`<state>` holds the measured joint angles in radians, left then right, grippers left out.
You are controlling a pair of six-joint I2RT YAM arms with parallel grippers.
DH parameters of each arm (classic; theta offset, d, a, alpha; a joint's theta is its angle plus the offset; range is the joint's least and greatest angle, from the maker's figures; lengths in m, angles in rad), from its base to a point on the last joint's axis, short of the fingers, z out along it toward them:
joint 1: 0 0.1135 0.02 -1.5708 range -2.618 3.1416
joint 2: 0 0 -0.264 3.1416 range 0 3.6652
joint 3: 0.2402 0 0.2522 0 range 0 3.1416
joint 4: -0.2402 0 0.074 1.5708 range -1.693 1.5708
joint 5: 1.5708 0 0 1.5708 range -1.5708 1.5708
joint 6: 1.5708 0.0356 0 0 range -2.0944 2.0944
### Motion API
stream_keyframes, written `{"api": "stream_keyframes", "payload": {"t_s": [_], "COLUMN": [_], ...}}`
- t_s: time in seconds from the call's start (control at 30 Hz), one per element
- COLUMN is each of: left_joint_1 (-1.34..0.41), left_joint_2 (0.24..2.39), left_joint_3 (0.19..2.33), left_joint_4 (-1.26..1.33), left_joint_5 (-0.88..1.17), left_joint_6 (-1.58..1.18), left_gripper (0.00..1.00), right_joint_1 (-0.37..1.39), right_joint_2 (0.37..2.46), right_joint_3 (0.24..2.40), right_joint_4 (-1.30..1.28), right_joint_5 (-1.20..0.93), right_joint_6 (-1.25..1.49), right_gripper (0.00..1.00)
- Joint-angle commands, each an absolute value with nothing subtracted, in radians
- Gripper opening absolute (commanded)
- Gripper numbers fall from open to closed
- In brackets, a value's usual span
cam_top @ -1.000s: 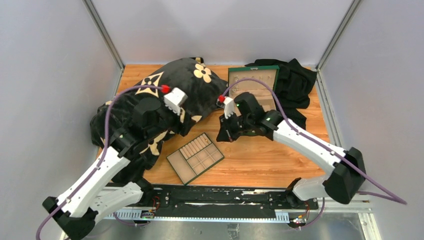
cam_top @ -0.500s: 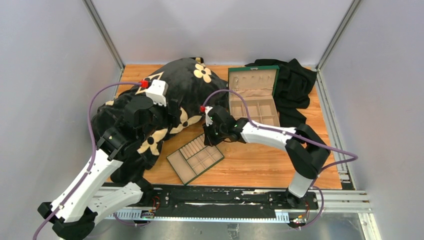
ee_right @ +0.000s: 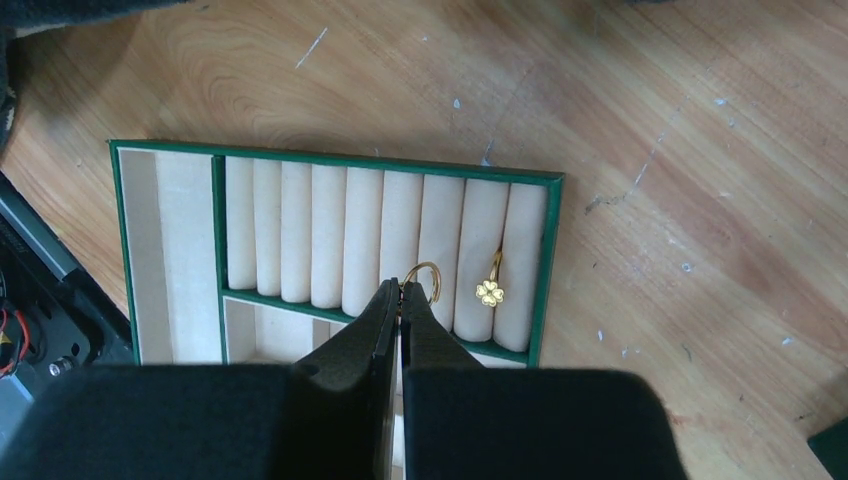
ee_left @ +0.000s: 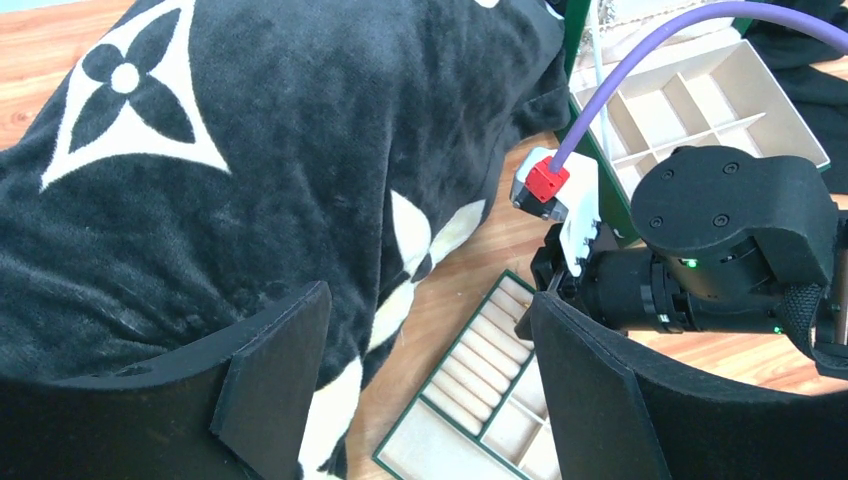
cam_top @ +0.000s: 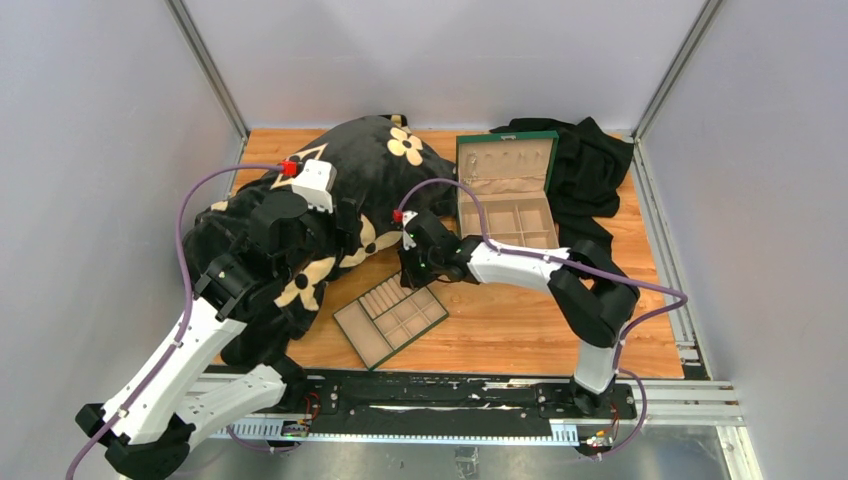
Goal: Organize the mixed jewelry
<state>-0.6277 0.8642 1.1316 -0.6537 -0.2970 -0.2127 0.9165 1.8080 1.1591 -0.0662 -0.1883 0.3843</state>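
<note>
My right gripper (ee_right: 400, 288) is shut on a thin gold ring (ee_right: 426, 274), holding it at the ring rolls of the flat green tray (ee_right: 330, 158). A gold clover ring (ee_right: 490, 291) sits in the slot to its right. In the top view the right gripper (cam_top: 408, 274) hangs over the tray's far corner (cam_top: 352, 336). My left gripper (ee_left: 430, 400) is open and empty above the blanket edge and tray (ee_left: 440, 455); it also shows in the top view (cam_top: 345, 222). A small silvery cluster is visible in the open green box's lid.
A black blanket with beige flower marks (cam_top: 360, 150) covers the left and back of the table. An open green box with beige lining (cam_top: 505, 195) stands at the back right, on black cloth (cam_top: 590, 160). Bare wood lies to the right of the tray.
My right arm has swung left from beside the green box to the tray's ring rolls. My left gripper drew back to the left over the blanket, then stayed still.
</note>
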Motion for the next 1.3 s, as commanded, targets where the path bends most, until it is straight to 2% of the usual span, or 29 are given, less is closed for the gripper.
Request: {"api": "stream_keyframes", "payload": {"t_s": [0.0,0.43,0.87,1.27], "left_joint_1": [-0.623,-0.623,-0.624,-0.623], "left_joint_2": [0.866,0.876,0.878,0.876], "left_joint_3": [1.137,1.132,1.127,1.125], "left_joint_4": [-0.650,-0.656,-0.652,-0.653], "left_joint_5": [-0.314,-0.323,-0.321,-0.313], "left_joint_6": [-0.192,-0.171,-0.176,-0.181], "left_gripper": [0.78,0.78,0.78,0.78], "right_joint_1": [0.933,0.933,0.938,0.920], "right_joint_2": [1.849,1.893,1.848,1.843], "right_joint_3": [1.202,1.204,1.188,1.112], "right_joint_4": [-0.051,-0.050,-0.019,0.061], "right_joint_5": [-0.177,-0.212,-0.266,-0.310], "right_joint_6": [0.397,0.395,0.399,0.442], "right_gripper": [0.00,0.00,0.00,0.00]}}
